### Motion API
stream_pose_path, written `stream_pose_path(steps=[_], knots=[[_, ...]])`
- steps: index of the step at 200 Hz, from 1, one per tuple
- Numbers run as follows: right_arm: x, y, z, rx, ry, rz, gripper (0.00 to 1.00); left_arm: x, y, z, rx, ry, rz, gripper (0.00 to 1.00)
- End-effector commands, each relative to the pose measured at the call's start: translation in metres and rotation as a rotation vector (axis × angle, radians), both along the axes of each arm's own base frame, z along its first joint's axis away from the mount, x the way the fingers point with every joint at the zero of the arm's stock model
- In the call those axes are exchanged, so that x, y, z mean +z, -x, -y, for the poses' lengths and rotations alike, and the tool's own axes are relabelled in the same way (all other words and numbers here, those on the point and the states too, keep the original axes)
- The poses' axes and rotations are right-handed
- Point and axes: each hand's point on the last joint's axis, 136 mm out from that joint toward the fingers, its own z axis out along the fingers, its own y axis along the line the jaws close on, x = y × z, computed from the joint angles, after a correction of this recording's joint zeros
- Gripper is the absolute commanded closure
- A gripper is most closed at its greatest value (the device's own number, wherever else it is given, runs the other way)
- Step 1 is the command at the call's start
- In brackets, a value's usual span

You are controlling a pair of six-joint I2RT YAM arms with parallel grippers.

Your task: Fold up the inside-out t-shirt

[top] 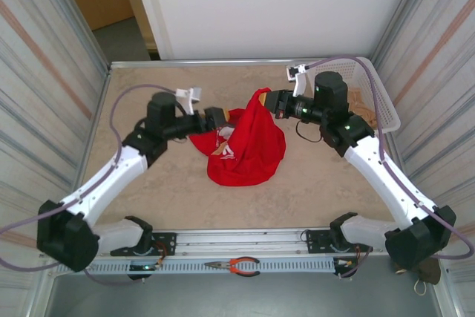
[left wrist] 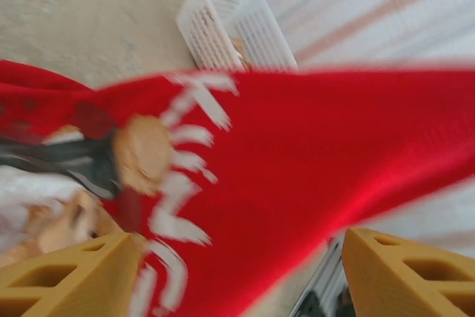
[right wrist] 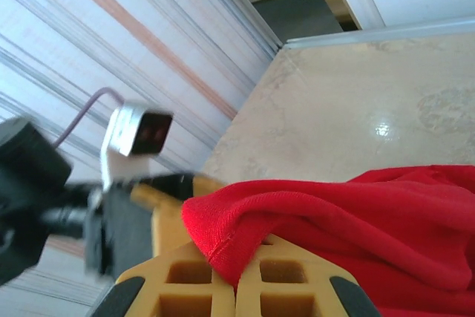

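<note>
The red inside-out t-shirt (top: 245, 150) sits bunched in the middle of the table, and one peak of it is pulled up. My right gripper (top: 269, 100) holds that peak. In the right wrist view its yellow fingers (right wrist: 185, 280) are shut on a hemmed red fold (right wrist: 237, 235). My left gripper (top: 220, 118) is at the shirt's left edge. In the blurred left wrist view its fingers (left wrist: 408, 272) stand wide apart. The shirt (left wrist: 319, 154), with white lettering (left wrist: 185, 176), hangs just in front of them.
A white basket (top: 381, 88) stands at the back right with tan cloth (top: 364, 102) in it; it also appears in the left wrist view, basket (left wrist: 230, 27). Orange-handled pliers (top: 237, 265) lie on the near rail. Striped walls close in both sides.
</note>
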Motion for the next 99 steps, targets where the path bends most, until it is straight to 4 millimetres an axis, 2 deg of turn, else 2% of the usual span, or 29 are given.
stream_pose_path(steps=[1,43,58,77,83,88,95,99], knots=[[0.012,0.000,-0.001,0.010,-0.041,0.014,1.00,-0.038,0.004,-0.013,0.158,-0.215,0.082,0.27],[0.012,-0.002,-0.001,-0.001,-0.047,0.006,1.00,-0.068,0.023,0.013,0.181,-0.397,0.196,0.26],[0.013,-0.003,-0.002,0.001,-0.056,0.002,1.00,-0.079,0.018,0.021,0.180,-0.443,0.193,0.25],[0.017,-0.004,-0.003,0.004,-0.073,0.002,1.00,-0.088,0.003,0.022,0.222,-0.522,0.195,0.24],[0.020,-0.003,-0.003,0.005,-0.076,0.006,1.00,-0.087,-0.004,0.021,0.239,-0.549,0.203,0.28],[0.022,-0.004,-0.003,0.003,-0.076,0.008,1.00,-0.086,-0.011,0.018,0.254,-0.567,0.204,0.35],[0.024,-0.007,-0.002,-0.005,-0.074,0.010,1.00,-0.082,-0.021,0.013,0.269,-0.570,0.201,0.51],[0.027,-0.009,0.000,-0.011,-0.077,0.016,1.00,-0.077,-0.026,0.012,0.271,-0.556,0.201,0.65]])
